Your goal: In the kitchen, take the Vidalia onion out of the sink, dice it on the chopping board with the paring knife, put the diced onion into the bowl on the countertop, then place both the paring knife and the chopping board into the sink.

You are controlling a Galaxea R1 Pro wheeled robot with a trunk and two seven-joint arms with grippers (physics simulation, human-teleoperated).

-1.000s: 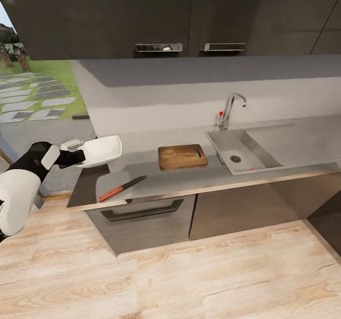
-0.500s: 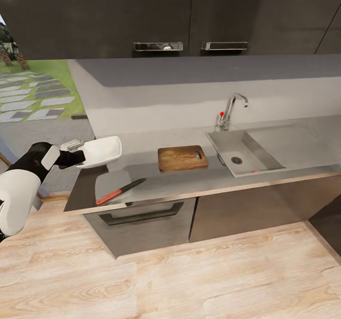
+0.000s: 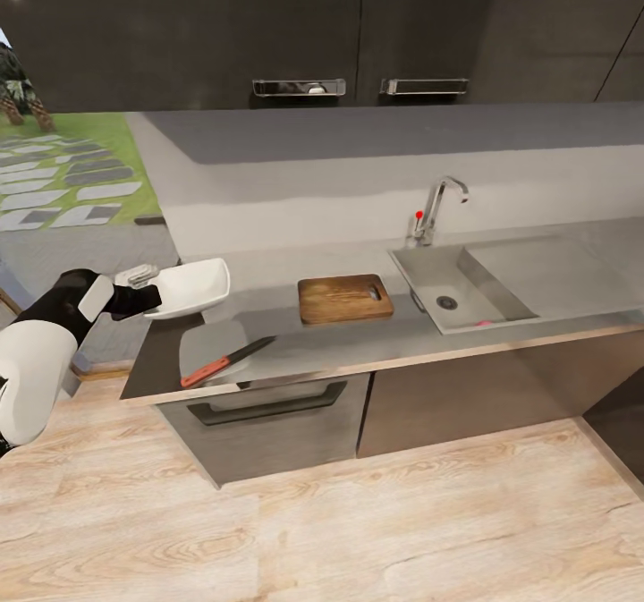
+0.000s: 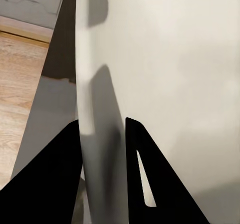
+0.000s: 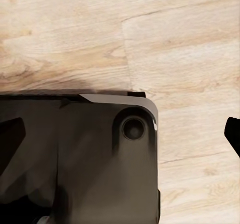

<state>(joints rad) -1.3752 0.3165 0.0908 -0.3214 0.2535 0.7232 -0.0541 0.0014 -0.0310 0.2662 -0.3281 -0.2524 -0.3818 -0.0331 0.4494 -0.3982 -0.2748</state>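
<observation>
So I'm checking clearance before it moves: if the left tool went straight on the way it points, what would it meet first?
Nothing new: the left tool is already clamped on the bowl rim. Beyond that, probably open countertop, though depth is unclear.

Grey countertop (image 3: 358, 338) over dark cabinet fronts. Places taken from the left gripper (image 3: 148, 282): paring knife (image 3: 225, 359) lies flat just past and below it, near the front edge. Chopping board (image 3: 345, 298) flat, further along. Sink (image 3: 465, 287) set in well beyond the board.
</observation>
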